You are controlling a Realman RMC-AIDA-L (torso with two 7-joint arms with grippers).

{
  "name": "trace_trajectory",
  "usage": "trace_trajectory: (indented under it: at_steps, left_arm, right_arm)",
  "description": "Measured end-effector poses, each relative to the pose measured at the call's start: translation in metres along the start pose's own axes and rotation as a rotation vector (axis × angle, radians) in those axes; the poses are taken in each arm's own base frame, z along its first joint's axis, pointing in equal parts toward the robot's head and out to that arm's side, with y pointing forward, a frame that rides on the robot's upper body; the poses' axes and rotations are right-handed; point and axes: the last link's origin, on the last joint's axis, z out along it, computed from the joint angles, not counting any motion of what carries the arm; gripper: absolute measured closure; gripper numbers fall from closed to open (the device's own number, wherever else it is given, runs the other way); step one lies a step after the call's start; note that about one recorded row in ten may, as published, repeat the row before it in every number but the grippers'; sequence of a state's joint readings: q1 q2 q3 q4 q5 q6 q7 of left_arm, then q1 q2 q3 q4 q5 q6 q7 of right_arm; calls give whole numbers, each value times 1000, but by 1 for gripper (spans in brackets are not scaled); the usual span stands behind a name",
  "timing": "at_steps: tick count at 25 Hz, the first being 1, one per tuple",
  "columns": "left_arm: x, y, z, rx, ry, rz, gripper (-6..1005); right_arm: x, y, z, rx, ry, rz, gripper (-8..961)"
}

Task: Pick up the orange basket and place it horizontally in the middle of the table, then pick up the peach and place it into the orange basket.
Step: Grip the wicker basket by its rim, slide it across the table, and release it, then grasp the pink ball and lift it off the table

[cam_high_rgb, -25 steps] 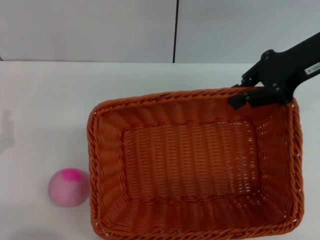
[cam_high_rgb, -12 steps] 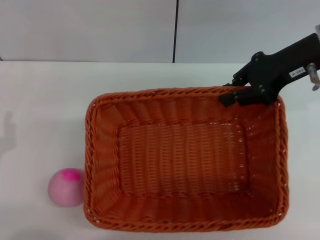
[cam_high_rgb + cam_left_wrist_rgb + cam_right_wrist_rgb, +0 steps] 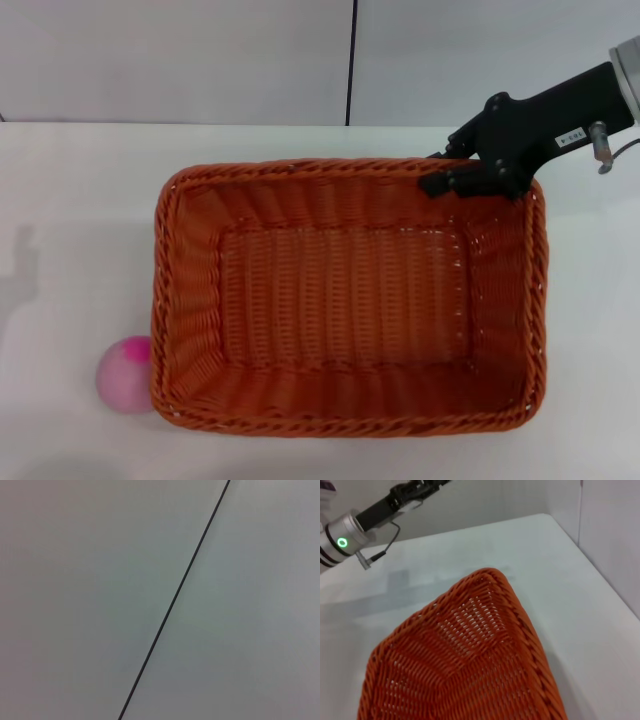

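The orange basket [image 3: 345, 290] fills the middle of the head view, long side running left to right, open side up and empty. My right gripper [image 3: 452, 180] is shut on the braided rim at its far right corner. In the right wrist view the orange basket [image 3: 465, 665] shows from that corner, over the white table [image 3: 560, 565]. The peach [image 3: 122, 375] lies on the table [image 3: 80, 230] at the basket's near left corner, partly hidden behind the rim. My left gripper [image 3: 417, 489] hangs raised far off in the right wrist view.
A grey wall with a dark vertical seam [image 3: 352, 60] stands behind the table's far edge. Bare white tabletop lies left of the basket and beyond it. The left wrist view holds only that wall and the seam [image 3: 175, 595].
My right gripper has carried the basket leftward and farther from me. The basket's near left corner now covers part of the peach, which has stayed in place.
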State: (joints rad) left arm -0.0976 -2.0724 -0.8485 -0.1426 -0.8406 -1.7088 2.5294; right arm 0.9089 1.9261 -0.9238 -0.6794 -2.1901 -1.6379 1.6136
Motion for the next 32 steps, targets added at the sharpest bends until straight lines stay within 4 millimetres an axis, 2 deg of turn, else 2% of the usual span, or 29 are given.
trace_trajectory:
  at_steps: [8,13,18,23,28,29,32]
  left_arm:
    - [-1,1,0,-7,-5,-10,563]
    - [-1,1,0,-6,-9,-15,562]
    - [-2,2,-1,-22,-18,-14,560]
    - [1,5,-6,-82,-37,5,558]
    - [8,5,-16,-171,-70,56,556]
    - [16,1,-27,-248,-111,110,556]
    - [28,-4,-37,-340,-179,151,554]
  right_arm:
    - [-8,-3,-1,19,-47,3,758]
    - [-10,-8,-11,73,-154,-16,543]
    - [-6,-6,-29,143,-337,-20,489]
    - [26,14,-48,284,-577,13,436]
    - [79,38,-66,520,-796,75,425]
    - [89,42,-67,548,-817,95,425]
    - [119,53,-71,626,-871,177,425]
